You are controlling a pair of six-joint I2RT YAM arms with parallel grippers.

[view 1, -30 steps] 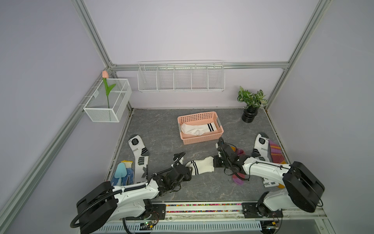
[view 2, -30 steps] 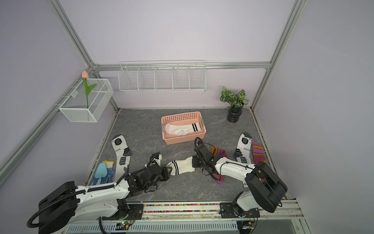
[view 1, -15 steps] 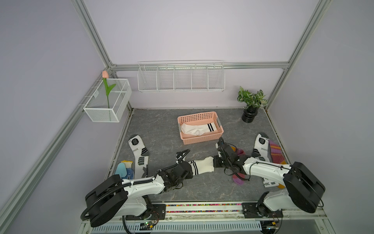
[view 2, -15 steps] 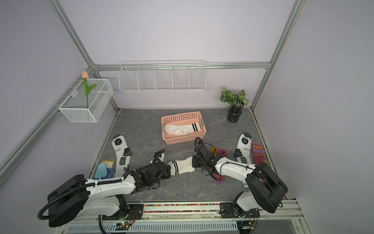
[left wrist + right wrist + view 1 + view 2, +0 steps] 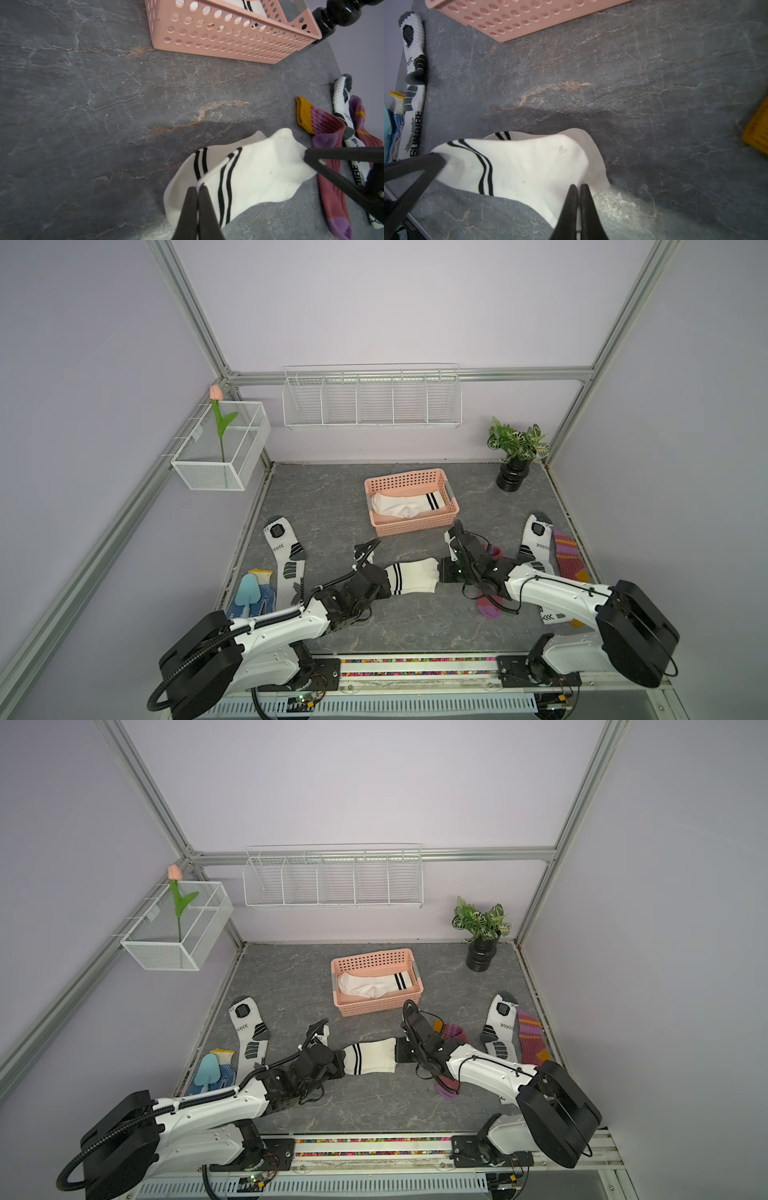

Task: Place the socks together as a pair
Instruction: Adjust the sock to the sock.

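The right arm is hiding much of one maroon sock (image 5: 490, 609), leaving only its purple toe and orange cuff showing. A second maroon sock (image 5: 566, 556) is lying beside a sports sock (image 5: 535, 538) at the bench (image 5: 332, 506) edge. Both wrist views are cutting the tool fingers off at the frame edge.

Mid-bench, the top striped sock (image 5: 255, 172) is covering most of the lower striped sock (image 5: 180, 181). Whether the lower one is also being gripped is hard to make out.

Both arms are reaching low and inward, facing each other. The left tool (image 5: 197, 190) is pinching the top striped sock at its cuff, jaws closed. The right tool (image 5: 577, 187) is clamping the toe end.
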